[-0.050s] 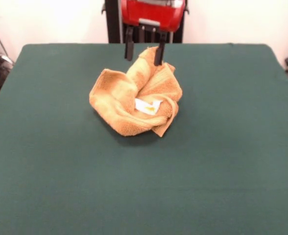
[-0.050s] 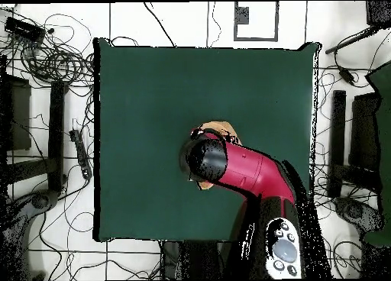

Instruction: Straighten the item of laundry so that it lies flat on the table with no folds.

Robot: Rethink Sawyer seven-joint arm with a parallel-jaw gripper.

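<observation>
Dark green felt bench [image 1: 60, 171] fills almost the whole front view; pale wall behind it, dark cables and gear at the left and right edges.

Front view:
- Towel [image 1: 129, 100], orange-tan terry, lies crumpled in a heap a little above the middle of the bench, roughly centred left to right.
- Heap is bunched and rolled: a thick rolled fold curves round its lower-left side, and a pointed flap rises at the top.
- Small white label [image 1: 147, 106] shows in the hollow of the folds, right of the heap's centre.
- Claw [image 1: 144, 53] hangs from the red arm housing at the top edge. Its two dark fingers [image 1: 129, 49] stand spread apart, one to each side of the raised flap. The finger at the picture's right shows against the flap's edge; the one at the picture's left stands clear of the cloth. Nothing is pinched between them.
- Towel casts a dark shadow on the felt along its lower edge.

Overhead view:
- Bench [image 2: 145, 102] appears as a green rectangle on a white floor strewn with black cables [image 2: 53, 56].
- Red and black arm [image 2: 252, 171] reaches in from the lower right and covers most of the towel.
- Only slivers of towel [image 2: 221, 129] show, above the arm's black end and just below it, right of the bench's centre.
- Claw itself is hidden under the arm in this view
</observation>
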